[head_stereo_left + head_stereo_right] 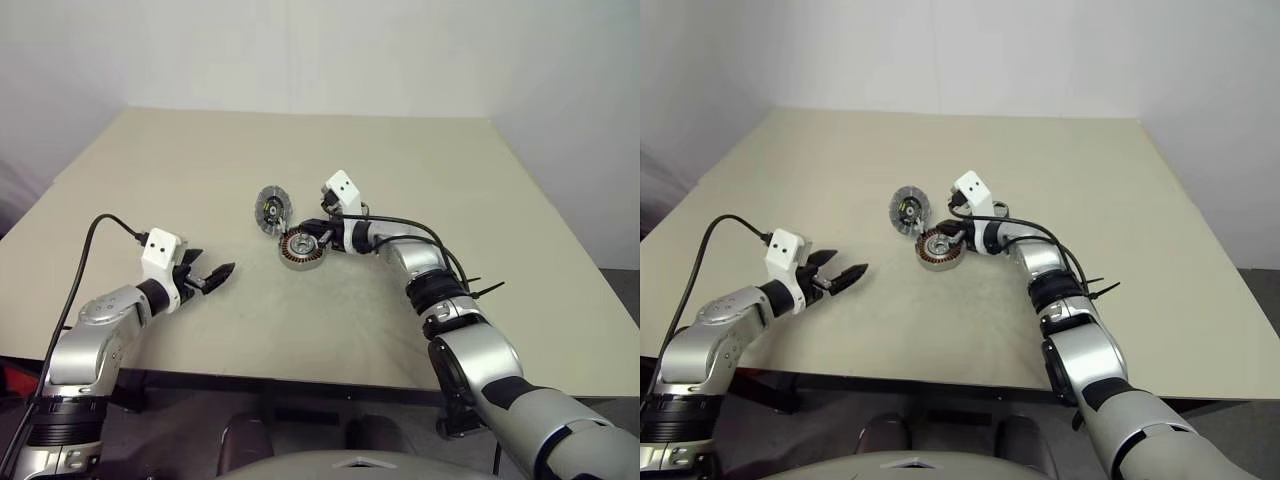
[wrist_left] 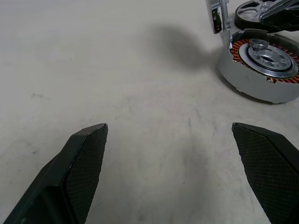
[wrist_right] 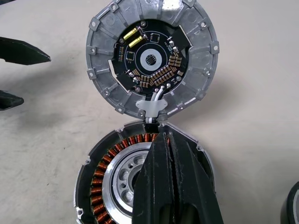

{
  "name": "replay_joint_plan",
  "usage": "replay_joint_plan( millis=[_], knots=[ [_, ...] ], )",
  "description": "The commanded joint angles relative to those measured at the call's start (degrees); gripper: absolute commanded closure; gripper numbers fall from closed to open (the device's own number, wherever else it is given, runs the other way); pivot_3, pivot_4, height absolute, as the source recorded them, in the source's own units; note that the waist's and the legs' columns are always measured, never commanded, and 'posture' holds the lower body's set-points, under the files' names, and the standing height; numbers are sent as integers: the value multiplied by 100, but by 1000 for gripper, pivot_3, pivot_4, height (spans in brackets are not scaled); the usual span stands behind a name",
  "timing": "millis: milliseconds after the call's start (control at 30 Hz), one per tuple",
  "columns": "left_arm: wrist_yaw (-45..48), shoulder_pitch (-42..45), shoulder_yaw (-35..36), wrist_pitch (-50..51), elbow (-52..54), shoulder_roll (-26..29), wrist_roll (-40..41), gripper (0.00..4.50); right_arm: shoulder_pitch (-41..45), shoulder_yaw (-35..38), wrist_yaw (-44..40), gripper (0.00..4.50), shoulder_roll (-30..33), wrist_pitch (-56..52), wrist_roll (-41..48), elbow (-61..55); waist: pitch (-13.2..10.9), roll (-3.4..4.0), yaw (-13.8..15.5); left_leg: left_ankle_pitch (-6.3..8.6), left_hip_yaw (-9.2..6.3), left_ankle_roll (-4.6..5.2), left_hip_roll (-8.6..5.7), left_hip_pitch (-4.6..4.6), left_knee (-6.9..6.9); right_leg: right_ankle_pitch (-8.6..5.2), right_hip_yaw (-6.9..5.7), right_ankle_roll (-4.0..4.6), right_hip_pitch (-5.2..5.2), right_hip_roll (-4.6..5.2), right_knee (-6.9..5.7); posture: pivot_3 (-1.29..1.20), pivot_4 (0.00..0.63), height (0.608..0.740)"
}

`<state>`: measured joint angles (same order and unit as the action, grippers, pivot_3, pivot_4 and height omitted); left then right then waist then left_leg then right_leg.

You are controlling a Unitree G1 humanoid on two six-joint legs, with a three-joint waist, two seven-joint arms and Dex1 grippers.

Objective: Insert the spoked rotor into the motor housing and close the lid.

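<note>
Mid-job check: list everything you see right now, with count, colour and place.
motor housing: one, silver-grey with copper-brown windings, mid-table, open
lid: one, grey ribbed rim with a dark centre, propped up at the housing's far edge, joined to it by white wires
spoked rotor: one, dark ring, on the table just beyond the housing, not yet inserted
table: one, beige, under everything
left gripper: one, black fingers open, above the table, apart from the housing on the robot's left
right gripper: one, black fingers shut, tips over the housing near the wires
</note>
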<state>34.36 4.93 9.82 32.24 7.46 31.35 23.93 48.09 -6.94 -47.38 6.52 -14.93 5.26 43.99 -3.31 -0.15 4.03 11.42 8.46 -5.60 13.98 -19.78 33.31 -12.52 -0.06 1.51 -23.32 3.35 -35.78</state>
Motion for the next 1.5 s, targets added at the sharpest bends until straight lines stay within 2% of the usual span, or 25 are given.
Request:
replay_joint_plan(
  millis=[33, 367, 533, 900, 1400, 1500],
  knots=[
    [29, 131, 127, -123, 74, 75, -3, 0, 189, 123, 59, 4474, -18, 138, 62, 36, 0, 0, 0, 0, 0, 0, 0, 0, 0, 0, 0, 0, 0, 0, 0, 0, 0, 740],
    [13, 86, 157, -143, 101, 73, -23, 0, 249, 58, 172, 4474, -52, 386, -53, 668, 0, 0, -2, 0, 0, 0, 0, -1, 0, 0, 0, 0, 0, 0, 1, 0, 0, 740],
    [-6, 38, 184, -170, 112, 77, -27, 0, 41, 5, 60, 4474, -15, 227, -32, 324, 0, 0, -1, 0, 0, 0, 0, -1, 0, 0, 0, 0, 1, 0, 0, 0, 0, 740],
    [-3, 59, 273, -224, 22, 104, -48, 0, -783, -248, -110, 4474, 124, -633, -2, -1292, 2, -3, 2, 0, 0, 0, 0, 4, -1, 0, 2, 0, 9, 0, -1, 0, 0, 740],
    [-20, 55, 241, -236, -3, 68, -63, 0, -487, -51, -46, 4474, 165, -701, 153, -1306, 2, -3, -1, 0, 0, 0, 0, 11, -2, 0, 1, 0, 6, -1, 1, 0, 0, 740],
    [-16, 62, 235, -234, -10, 65, -63, 0, -489, -189, -272, 3876, 302, -654, 97, -1459, 2, -4, 6, 0, 0, 0, 0, 10, -2, 0, 1, 0, 6, 0, 3, 0, 0, 740]
  ],
)
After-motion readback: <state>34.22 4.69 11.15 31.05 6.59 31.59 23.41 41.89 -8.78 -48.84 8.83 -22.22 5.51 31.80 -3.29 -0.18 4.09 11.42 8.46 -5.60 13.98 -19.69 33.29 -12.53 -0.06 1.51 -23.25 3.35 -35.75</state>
